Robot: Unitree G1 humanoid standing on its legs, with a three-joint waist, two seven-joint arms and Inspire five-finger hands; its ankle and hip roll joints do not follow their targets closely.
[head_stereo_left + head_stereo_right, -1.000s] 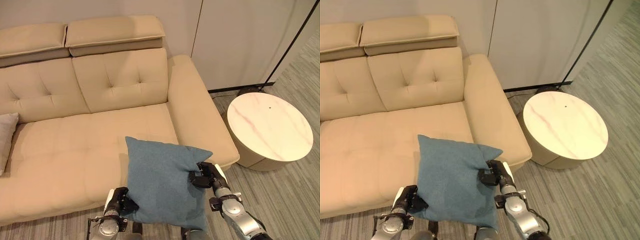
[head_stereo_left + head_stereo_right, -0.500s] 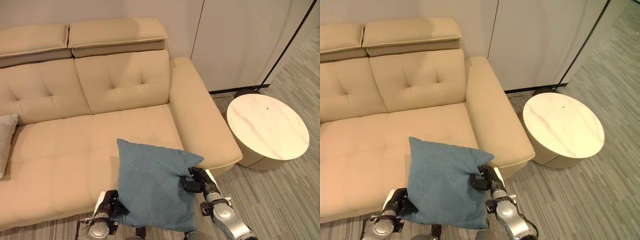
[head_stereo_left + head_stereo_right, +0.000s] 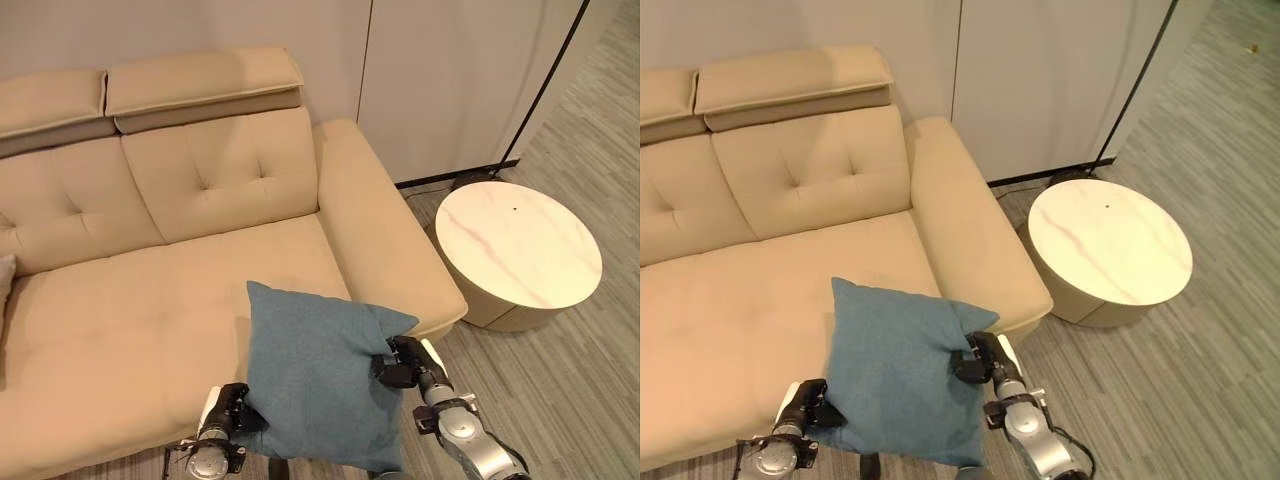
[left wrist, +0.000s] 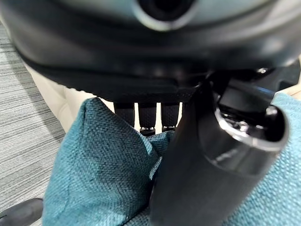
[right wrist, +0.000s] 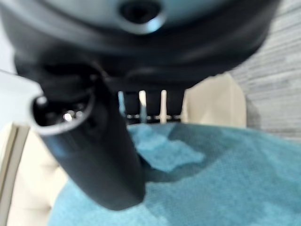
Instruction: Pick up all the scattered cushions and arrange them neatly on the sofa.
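Teal cushion (image 3: pixel 315 375) held up in front of the beige sofa (image 3: pixel 130 300), its top corner over the seat's front edge, its lower part hanging below the seat toward the floor. Left hand (image 3: pixel 232 411) clamped on the cushion's lower edge at about 8 o'clock of the fabric, fingers (image 4: pixel 148 115) and thumb curled into the weave, a bunched fold of teal cloth pinched between them as seen in the left wrist view. Right hand (image 3: pixel 403 362) gripping the cushion's side corner at about 3 o'clock, thumb pressed down onto the fabric and fingers (image 5: pixel 150 101) wrapped behind it, cloth gathered and creased at the grip in the right wrist view. Both hands closed tight on the cushion, neither one spread. Cushion tilted, its upper corner pointing toward 11 o'clock. Sofa armrest (image 3: pixel 375 225) just beyond the right hand, at 1 o'clock from the cushion. Round side table (image 3: pixel 515 245) with a pale marbled top standing on the striped grey floor (image 3: pixel 580 400) at 2 o'clock, close beside the armrest and well apart from both hands.
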